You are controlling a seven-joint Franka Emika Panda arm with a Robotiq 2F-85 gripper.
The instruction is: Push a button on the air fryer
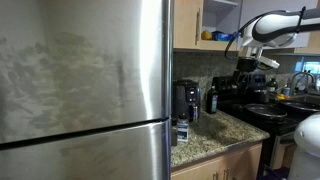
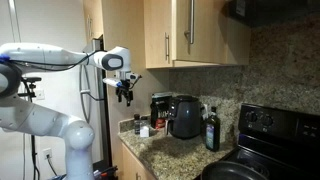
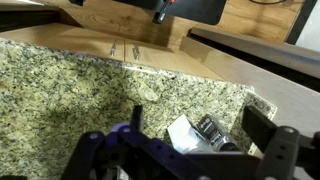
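Observation:
The air fryer (image 2: 185, 117) is a black appliance with a rounded top, standing on the granite counter against the backsplash; it also shows in an exterior view (image 1: 188, 100). My gripper (image 2: 125, 95) hangs in the air above the counter's end, well apart from the air fryer, and also shows high near the stove (image 1: 246, 68). In the wrist view the gripper (image 3: 197, 118) is open and empty, looking down at the counter. The air fryer is out of the wrist view.
A small white box (image 3: 183, 133) and a dark small container (image 3: 212, 135) lie on the granite (image 3: 70, 90) below the fingers. A dark bottle (image 2: 211, 130) stands beside the air fryer. A black stove (image 2: 270, 135) is beyond it. A steel fridge (image 1: 85, 90) and upper cabinets (image 2: 190, 30) border the counter.

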